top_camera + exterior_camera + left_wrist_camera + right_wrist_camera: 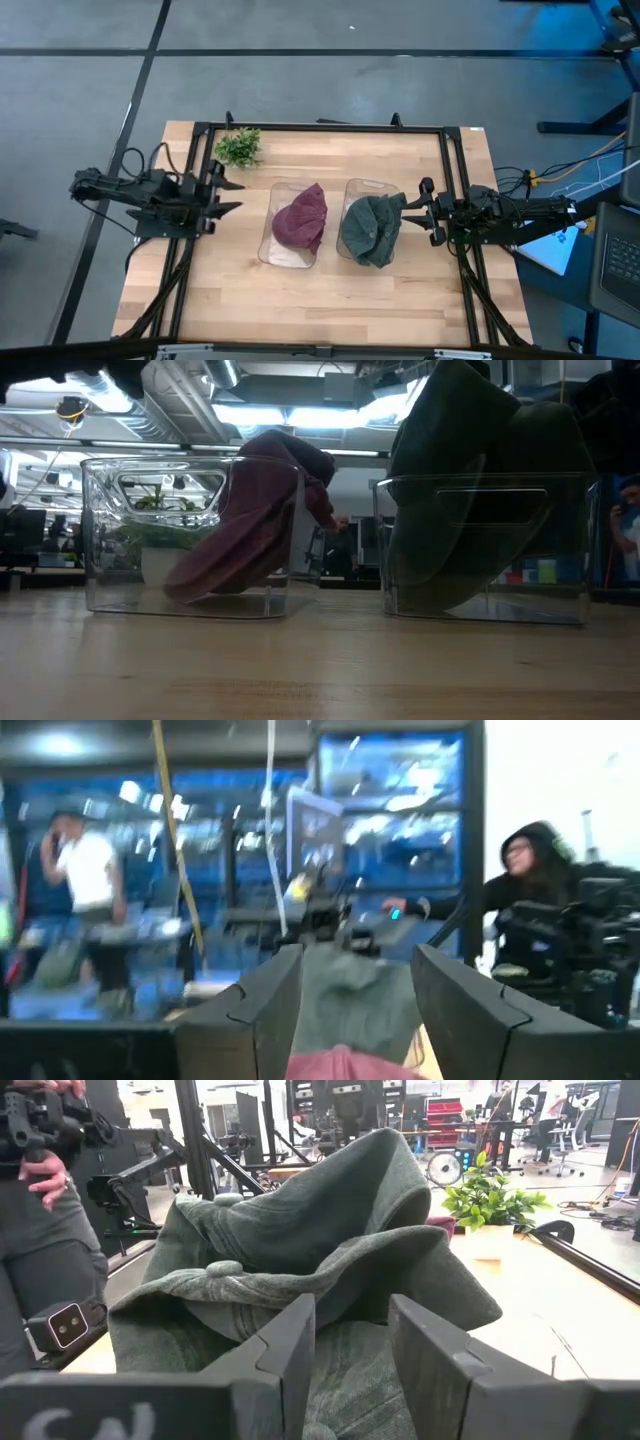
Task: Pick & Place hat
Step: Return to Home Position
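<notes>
Two clear bins stand side by side at mid-table. A maroon hat point(300, 218) point(250, 520) lies slumped in the left bin point(268, 250), rising over its rim. A dark green hat point(370, 228) point(470, 490) point(300, 1240) fills the right bin point(352, 185) and bulges above it. My right gripper point(418, 211) point(350, 1315) is open at the green hat's right side, with cloth showing between its fingers. My left gripper point(232, 196) point(355, 1010) is open and waits left of the bins, facing both hats. My right gripper comes level from the table's right, its open fingers point(290, 1340) standing either side of the green hat's crumpled right edge point(340, 1370). I cannot tell whether they touch the cloth. The hat rests in its bin.
A small green plant point(238, 147) point(490, 1200) stands near the far left of the table. A dark frame point(320, 127) runs around the table top. People stand in the room beyond, two point(540, 870) seen in the left wrist view, and a hand point(40, 1170) in the right wrist view.
</notes>
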`<action>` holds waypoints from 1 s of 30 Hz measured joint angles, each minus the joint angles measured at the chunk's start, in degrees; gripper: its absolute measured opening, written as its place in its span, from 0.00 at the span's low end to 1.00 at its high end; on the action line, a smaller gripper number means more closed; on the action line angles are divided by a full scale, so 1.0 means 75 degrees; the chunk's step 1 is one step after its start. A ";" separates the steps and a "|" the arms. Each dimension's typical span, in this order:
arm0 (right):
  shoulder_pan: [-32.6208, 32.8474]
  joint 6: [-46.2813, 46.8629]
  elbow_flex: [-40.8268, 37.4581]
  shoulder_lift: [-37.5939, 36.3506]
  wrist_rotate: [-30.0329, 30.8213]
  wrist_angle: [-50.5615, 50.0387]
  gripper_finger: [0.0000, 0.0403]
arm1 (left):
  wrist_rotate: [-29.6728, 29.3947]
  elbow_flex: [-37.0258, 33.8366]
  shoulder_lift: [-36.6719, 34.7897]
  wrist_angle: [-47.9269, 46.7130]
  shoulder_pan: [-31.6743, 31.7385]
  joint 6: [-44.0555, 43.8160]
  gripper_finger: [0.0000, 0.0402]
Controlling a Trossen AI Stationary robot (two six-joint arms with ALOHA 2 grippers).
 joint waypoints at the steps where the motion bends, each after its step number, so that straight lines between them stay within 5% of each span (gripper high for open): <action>1: 0.0000 0.0001 0.0001 0.0001 0.0002 0.0003 0.33 | 0.0139 -0.0142 -0.0232 0.0116 0.0000 0.0201 0.46; 8: 0.0000 0.0002 0.0000 0.0000 0.0002 0.0002 0.33 | 0.1310 -0.1329 -0.1535 0.1479 0.0000 0.1019 0.46; 17: 0.0000 0.0002 0.0002 0.0000 0.0002 0.0002 0.33 | 0.0869 -0.1999 -0.1993 0.2297 0.0180 0.0999 0.46; 30: 0.0000 0.0000 0.0002 0.0000 0.0002 0.0003 0.33 | 0.0855 -0.1997 -0.1993 0.0341 0.1147 0.0948 0.46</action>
